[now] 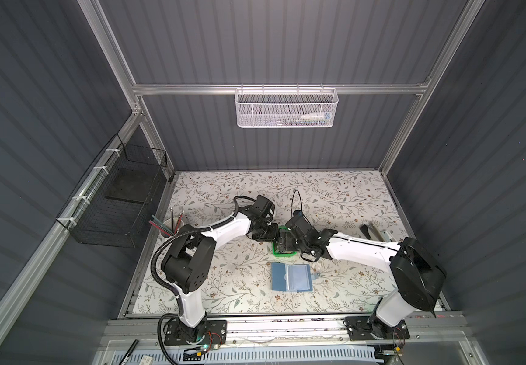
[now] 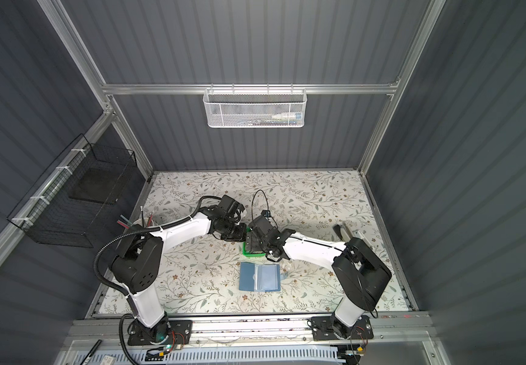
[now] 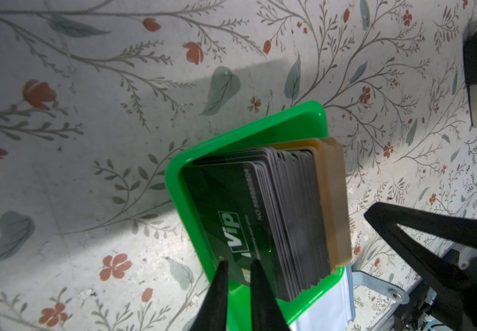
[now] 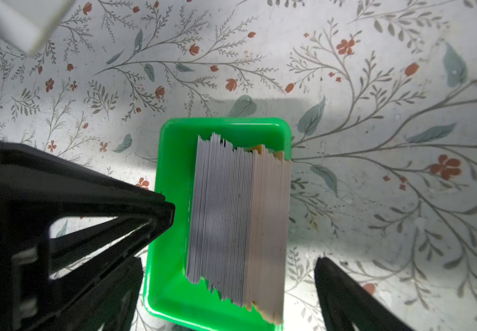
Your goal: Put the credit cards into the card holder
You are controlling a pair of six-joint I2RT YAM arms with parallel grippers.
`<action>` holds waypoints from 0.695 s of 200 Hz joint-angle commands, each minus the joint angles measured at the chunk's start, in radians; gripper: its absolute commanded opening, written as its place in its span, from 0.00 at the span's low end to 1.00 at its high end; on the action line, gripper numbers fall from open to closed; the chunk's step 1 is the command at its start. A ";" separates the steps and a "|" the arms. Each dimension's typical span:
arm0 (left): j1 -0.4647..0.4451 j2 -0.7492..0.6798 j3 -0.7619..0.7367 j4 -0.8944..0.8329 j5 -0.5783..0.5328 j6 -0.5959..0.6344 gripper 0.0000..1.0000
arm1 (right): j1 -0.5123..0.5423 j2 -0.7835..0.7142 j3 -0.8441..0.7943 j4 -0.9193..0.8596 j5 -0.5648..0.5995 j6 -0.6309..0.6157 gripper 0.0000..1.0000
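Card holder (image 1: 291, 277) and credit cards (image 4: 237, 215) share one floral table (image 1: 223, 189). Two arms, the left arm (image 1: 223, 230) and right arm (image 1: 362, 249), meet mid-table. In both top views their wrists hide most of what lies beneath. Two baskets hang on the walls, a black wire basket (image 1: 113, 205) and a white mesh basket (image 1: 287, 109). One cup (image 1: 166, 229) of pencils stands by the left arm. The single card holder lies open and flat, clear sleeves up, near the one green tray (image 3: 288, 129) but apart from it. In the tray the credit cards stand on edge in one stack, too many to count. Most are grey-edged, with a tan batch at one end and a dark "ViP" card at the other. The right gripper (image 4: 230, 259) hangs spread wide over the stack. The left gripper (image 3: 238, 262) is nearly shut on nothing beside the dark card.
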State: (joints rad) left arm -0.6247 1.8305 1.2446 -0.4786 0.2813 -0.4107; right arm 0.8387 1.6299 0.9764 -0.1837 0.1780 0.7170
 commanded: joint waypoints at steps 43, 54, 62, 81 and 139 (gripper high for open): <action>0.000 -0.010 0.022 -0.023 0.005 0.013 0.18 | -0.003 0.044 0.014 0.001 -0.009 0.001 0.99; 0.000 -0.008 0.021 -0.025 0.004 0.012 0.18 | -0.005 0.052 0.016 -0.007 -0.006 0.002 0.99; 0.000 -0.006 0.021 -0.025 0.005 0.012 0.18 | -0.008 0.057 0.015 -0.008 -0.006 0.003 0.99; 0.000 -0.004 0.021 -0.025 0.004 0.009 0.17 | -0.012 0.068 0.012 -0.003 -0.006 0.004 0.99; 0.000 0.010 0.016 -0.021 0.006 0.003 0.17 | -0.020 0.087 0.010 0.003 -0.006 0.002 0.99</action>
State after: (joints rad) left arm -0.6247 1.8305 1.2446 -0.4786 0.2813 -0.4110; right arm 0.8242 1.7012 0.9764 -0.1795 0.1642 0.7174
